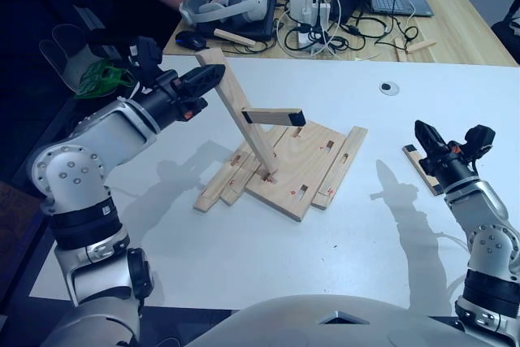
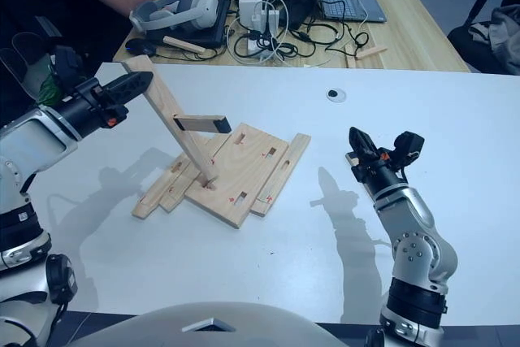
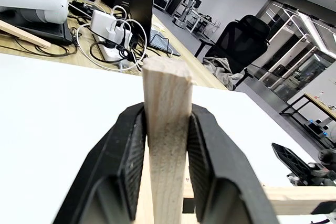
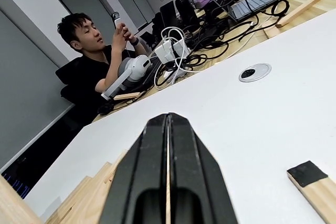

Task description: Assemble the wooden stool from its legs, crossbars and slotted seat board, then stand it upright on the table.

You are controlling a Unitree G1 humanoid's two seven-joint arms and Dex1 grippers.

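Seat board [image 1: 301,172] lies flat mid-surface [image 1: 406,241], slots up. Leg [image 1: 244,115] stands tilted with its foot on the board, and a crossbar [image 1: 272,117] sticks out sideways from it. Left end effector [image 1: 213,75] is clamped on the leg's top end. Loose slats [image 1: 218,186] touch the board's left edge, another slat [image 1: 343,164] its right. Right end effector [image 1: 426,137] has fingers pressed together, empty, just above a short black-tipped piece [image 1: 421,170]. Grommet [image 1: 390,88] sits behind. Headset [image 1: 227,2] and cables [image 1: 313,26] are on the far wooden surface.
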